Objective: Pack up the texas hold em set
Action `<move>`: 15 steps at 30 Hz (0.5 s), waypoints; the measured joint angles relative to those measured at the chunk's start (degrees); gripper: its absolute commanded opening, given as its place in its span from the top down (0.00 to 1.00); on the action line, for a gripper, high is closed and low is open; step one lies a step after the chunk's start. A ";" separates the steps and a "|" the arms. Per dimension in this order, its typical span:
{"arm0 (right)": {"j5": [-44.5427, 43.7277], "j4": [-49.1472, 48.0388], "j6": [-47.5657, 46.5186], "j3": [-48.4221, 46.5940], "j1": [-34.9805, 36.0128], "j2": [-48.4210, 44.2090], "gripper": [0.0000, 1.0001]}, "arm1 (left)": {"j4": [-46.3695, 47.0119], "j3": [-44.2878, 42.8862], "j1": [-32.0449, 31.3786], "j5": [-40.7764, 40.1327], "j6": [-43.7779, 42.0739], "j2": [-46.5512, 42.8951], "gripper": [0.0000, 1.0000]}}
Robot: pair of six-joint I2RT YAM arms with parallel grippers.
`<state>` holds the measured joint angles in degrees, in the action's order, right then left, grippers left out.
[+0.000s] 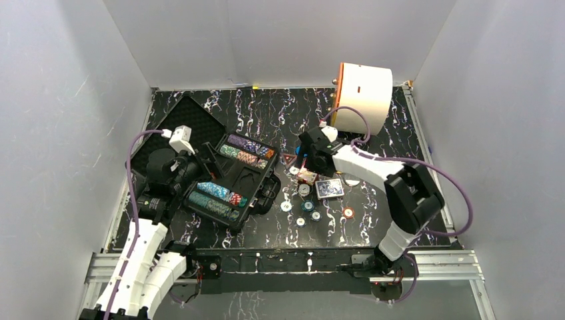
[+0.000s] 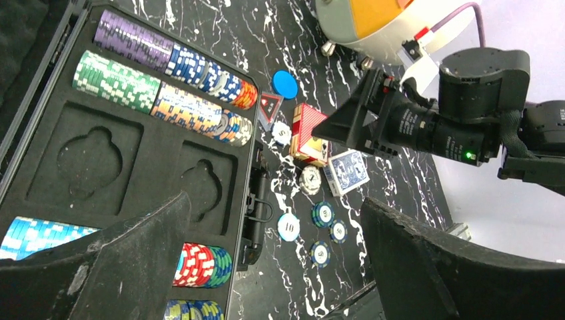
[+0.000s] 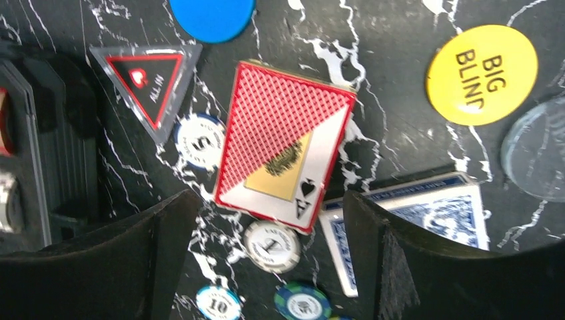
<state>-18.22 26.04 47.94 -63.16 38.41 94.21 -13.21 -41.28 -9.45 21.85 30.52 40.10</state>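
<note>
Two decks lie loose on the table [image 1: 266, 110], right of the open case [image 2: 160, 133]. The red deck [image 3: 283, 143] overlaps a white chip [image 3: 198, 139] at one edge, and the blue deck [image 3: 426, 213] is just beside it. Around them: all-in triangle [image 3: 146, 83], blue button [image 3: 212, 13], yellow big-blind button [image 3: 481, 73], scattered chips [image 2: 325, 215]. The white cylinder [image 1: 363, 97] stands at the far edge, behind the right arm [image 1: 373, 170].

Right tool [image 3: 266, 207]: wide open over the red deck's near end, gripping nothing. Left tool [image 2: 280, 267]: fully spread, empty, hovering over the case.

The case holds chip rows [image 2: 133, 43] along both short ends. The two middle recesses [image 2: 90, 157] show bare foam.
</note>
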 measured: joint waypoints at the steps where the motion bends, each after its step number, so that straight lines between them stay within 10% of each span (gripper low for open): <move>1: -1.05 0.07 0.96 -1.14 0.68 1.46 0.11 | 0.09 0.42 0.00 0.07 0.02 0.09 0.02; 15: -10.86 4.26 7.91 -8.48 1.79 14.32 0.20 | 1.20 1.25 0.00 -0.50 0.26 5.25 0.02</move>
<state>-29.08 30.30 55.86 -71.64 40.21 108.53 -12.01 -40.03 -9.45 21.34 30.79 45.34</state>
